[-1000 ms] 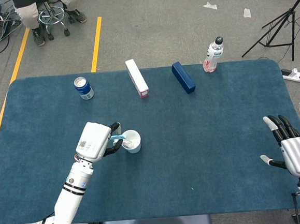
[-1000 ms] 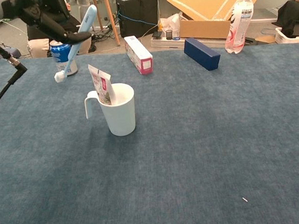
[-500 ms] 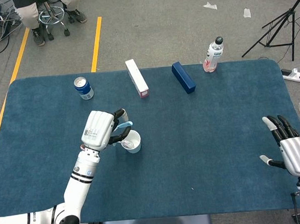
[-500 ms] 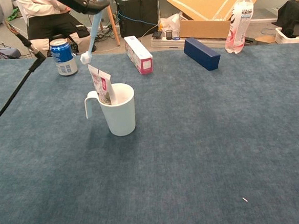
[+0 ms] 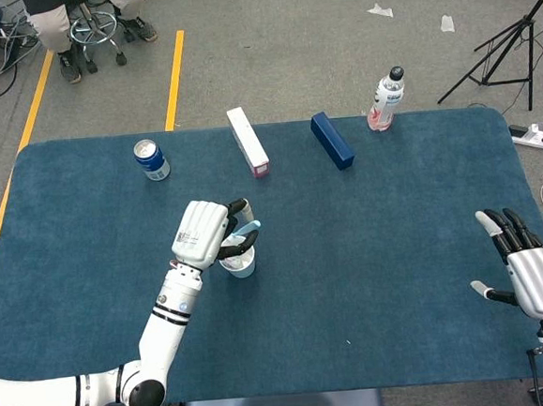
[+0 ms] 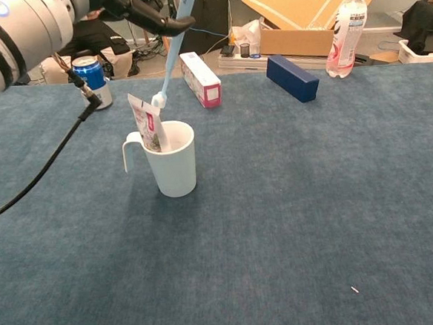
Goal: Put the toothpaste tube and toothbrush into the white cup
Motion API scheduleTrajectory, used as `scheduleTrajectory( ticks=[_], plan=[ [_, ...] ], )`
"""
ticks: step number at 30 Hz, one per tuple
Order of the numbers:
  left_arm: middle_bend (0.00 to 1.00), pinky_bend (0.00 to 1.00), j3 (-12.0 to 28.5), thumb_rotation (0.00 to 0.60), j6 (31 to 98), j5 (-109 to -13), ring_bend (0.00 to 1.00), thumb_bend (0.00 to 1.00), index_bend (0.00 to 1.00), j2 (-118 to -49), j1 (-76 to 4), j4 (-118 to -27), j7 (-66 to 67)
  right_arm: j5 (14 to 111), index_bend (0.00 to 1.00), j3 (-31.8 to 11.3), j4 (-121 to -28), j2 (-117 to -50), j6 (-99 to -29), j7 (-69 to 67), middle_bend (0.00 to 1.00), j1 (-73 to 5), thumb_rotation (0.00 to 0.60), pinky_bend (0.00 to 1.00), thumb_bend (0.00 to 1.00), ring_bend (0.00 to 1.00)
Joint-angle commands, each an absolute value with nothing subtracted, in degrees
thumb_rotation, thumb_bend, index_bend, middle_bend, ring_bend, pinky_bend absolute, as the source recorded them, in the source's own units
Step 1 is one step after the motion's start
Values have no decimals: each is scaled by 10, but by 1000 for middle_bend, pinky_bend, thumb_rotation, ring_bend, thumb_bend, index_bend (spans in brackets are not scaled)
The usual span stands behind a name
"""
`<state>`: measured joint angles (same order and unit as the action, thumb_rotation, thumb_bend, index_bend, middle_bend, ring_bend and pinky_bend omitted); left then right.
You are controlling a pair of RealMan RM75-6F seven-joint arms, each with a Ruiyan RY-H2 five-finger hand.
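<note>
toothbrush: pinched in the left hand, hanging nearly upright with a slight tilt, brush head down – the white head sits right at the top of the toothpaste tube, just above the rim of the white cup. Can't tell if the head actually touches the tube.

toothpaste tube: already standing in the cup, leaning toward the handle side, flat crimped end sticking up over the rim.

white cup: upright on the blue table, handle pointing to the left in the chest view. In the head view it's mostly tucked under the left hand's fingers.

left hand: right over the cup, back of the hand facing up, dark fingers curled around the upper part of the toothbrush handle. In the chest view only the fingers and a chunk of the forearm show at the top left.

left arm: comes up from the bottom-left corner of the head view, forearm angled toward the table's middle.

right hand: way off at the far right edge of the table – fingers spread and pointing away from the robot, holding nothing.

other stuff: blue soda can, white and pink box, dark blue box and a water bottle lined up along the far side, well apart from the cup.
</note>
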<state>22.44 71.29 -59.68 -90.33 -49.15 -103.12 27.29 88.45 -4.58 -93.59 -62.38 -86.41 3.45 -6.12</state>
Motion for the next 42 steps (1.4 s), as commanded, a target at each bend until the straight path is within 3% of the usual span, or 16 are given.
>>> scheduleTrajectory(
  ticks=[1, 42],
  plan=[
    [1000, 944, 218, 600, 709, -595, 1000, 317, 658, -911, -495, -1025, 271, 884, 23, -46, -936, -624, -864, 34, 112, -61, 600, 346, 0, 33],
    [1000, 944, 191, 600, 687, -584, 1000, 317, 610, -939, -483, -958, 215, 882, 23, -49, -936, -618, -869, 22, 112, -59, 600, 346, 0, 33]
  ],
)
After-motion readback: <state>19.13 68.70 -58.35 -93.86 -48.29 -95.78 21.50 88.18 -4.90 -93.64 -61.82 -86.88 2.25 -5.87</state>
